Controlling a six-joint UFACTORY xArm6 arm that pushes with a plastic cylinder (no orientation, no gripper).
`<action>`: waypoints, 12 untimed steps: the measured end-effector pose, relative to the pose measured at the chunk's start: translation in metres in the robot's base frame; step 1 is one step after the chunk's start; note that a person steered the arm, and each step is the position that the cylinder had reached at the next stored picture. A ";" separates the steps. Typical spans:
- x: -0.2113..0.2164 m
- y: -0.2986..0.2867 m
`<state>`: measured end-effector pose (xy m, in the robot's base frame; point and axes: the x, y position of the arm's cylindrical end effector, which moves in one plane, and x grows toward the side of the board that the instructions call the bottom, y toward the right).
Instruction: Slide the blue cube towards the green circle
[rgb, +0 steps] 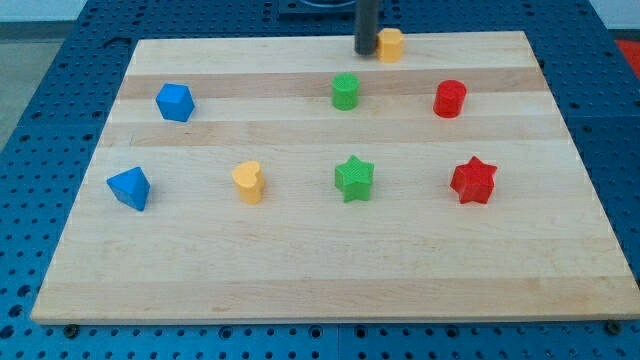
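No writing or brand marks can be read on the blocks or the pale wooden counter (330, 270). The blue cube (175, 102) sits at the view's upper left, a faceted block well apart from the green circle (345, 91), a short cylinder at top centre, with bare wood between them. My tool is only a rod holding nothing; my tip (366, 52) rests at the counter's top edge, just beside the yellow block (390, 45) and far from the blue cube.

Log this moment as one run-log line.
tip: view's top, left of yellow block | blue cube: untouched, upper left | green circle: below tip | push: not started
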<state>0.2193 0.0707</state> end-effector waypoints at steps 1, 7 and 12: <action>0.000 0.059; 0.065 -0.329; 0.093 -0.234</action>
<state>0.3125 -0.1635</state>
